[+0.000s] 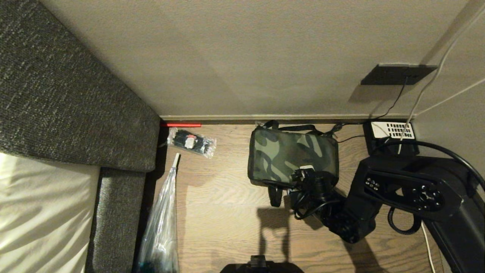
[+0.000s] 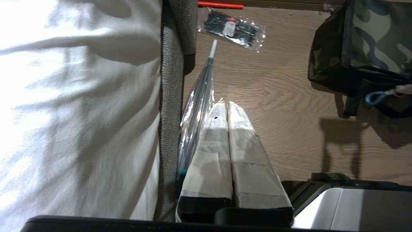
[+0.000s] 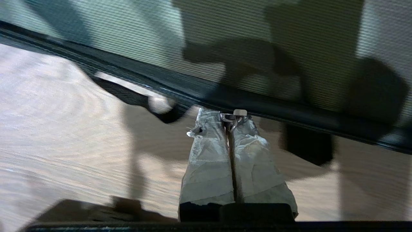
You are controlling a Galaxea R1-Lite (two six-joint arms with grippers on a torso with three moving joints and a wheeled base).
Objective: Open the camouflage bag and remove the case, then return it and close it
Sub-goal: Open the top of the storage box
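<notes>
Camouflage bag [image 1: 291, 155] on the wooden floor [image 1: 227, 212], close under the wall, lid down and flat, so apparently shut all around. No case to see anywhere; probably inside the bag, though impossible to confirm from here. Right gripper [image 1: 303, 172] at the bag's near edge, jaws closed on the small metal zipper pull [image 3: 233, 117], right at the black seam under the lid: held so, most likely, to draw the zipper along that edge. Left gripper [image 2: 227, 108] parked high and well apart from the bag, jaws pressed together on nothing. Around: a clear packet of black items [image 1: 191, 142] and a folded clear umbrella [image 1: 163, 220] to the left beside the grey upholstered bed frame [image 1: 75, 94], a black device [image 1: 392, 131] with cables at the right corner. Loose black straps [image 1: 276, 195] below the bag, near the zipper's way, and the wall just behind, leaving little room for the lid.
</notes>
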